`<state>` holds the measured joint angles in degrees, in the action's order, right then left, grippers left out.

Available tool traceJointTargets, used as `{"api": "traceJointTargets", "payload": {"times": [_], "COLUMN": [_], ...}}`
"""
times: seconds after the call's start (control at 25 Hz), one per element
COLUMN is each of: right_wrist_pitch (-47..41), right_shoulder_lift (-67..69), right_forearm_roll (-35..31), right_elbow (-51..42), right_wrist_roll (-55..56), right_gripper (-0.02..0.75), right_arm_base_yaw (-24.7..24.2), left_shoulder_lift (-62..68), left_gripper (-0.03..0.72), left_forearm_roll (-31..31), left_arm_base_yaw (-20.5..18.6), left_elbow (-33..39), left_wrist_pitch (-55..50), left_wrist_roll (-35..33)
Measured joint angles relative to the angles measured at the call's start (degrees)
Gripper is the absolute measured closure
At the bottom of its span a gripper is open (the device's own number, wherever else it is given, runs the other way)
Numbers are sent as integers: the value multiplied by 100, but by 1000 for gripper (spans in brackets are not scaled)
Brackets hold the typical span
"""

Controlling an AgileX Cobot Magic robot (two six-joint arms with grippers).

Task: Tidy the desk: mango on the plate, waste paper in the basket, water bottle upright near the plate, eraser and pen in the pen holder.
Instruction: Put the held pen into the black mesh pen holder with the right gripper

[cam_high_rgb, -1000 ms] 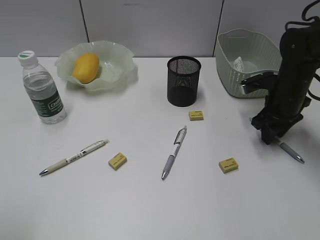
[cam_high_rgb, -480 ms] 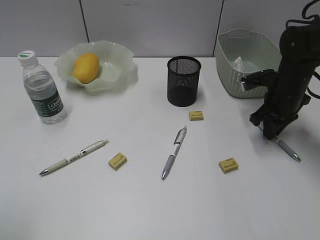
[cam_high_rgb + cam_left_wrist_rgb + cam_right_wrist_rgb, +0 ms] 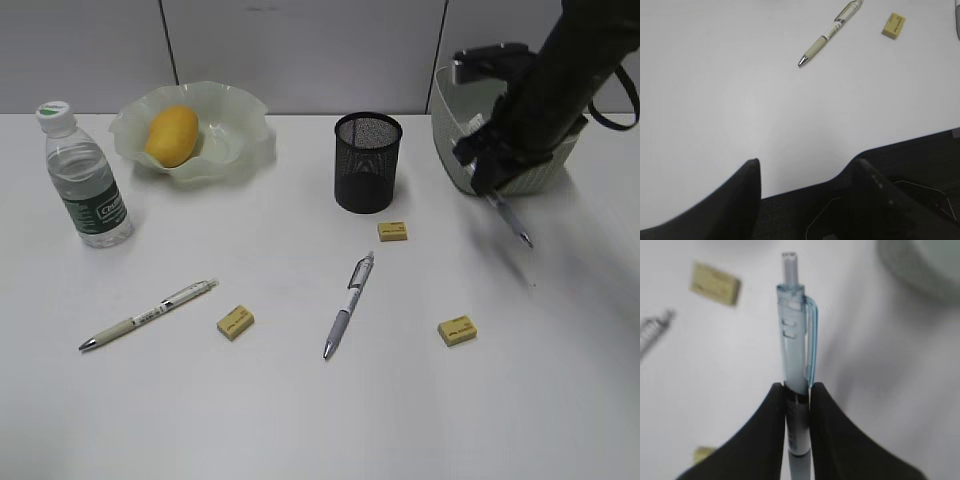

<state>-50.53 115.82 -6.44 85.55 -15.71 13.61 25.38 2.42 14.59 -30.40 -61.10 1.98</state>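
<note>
My right gripper clenched on blue pen, lifted over desk before basket. Light, stiff, slick barrel; mid-barrel hold suits. My left gripper open, empty.

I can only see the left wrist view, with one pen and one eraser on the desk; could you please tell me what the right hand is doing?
Observer: The right hand is shut on a light blue pen, held off the desk in front of the basket.
Operator: Thank you. Does anything stick out of the pen holder?
Observer: No, nothing shows above the rim of the pen holder.
Operator: How many erasers lie out?
Observer: Three: the middle eraser by the holder, the left eraser and the right eraser.
</note>
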Motion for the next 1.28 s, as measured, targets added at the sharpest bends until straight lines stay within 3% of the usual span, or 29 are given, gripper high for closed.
{"api": "traceJointTargets", "payload": {"times": [0.32,0.68,0.96,1.28], "right_wrist_pitch": [1800,4157,4406,4123], "right_shoulder_lift": [-254,-168,491,1029], "right_forearm_roll": [-615,-802,-827,-874], "right_elbow": [865,943,943,927], "right_wrist_roll": [-30,-41,-41,-41], "right_gripper": [613,613,613,613], "right_arm_base_yaw": [604,1046,1111,1111], "left_shoulder_lift": [0,0,0,0], "left_gripper": [253,258,259,260], "left_forearm_roll": [-5,-5,-5,-5], "left_arm_base_yaw": [0,0,0,0], "left_elbow": [0,0,0,0], "left_wrist_pitch": [0,0,0,0], "left_wrist_roll": [0,0,0,0]}}
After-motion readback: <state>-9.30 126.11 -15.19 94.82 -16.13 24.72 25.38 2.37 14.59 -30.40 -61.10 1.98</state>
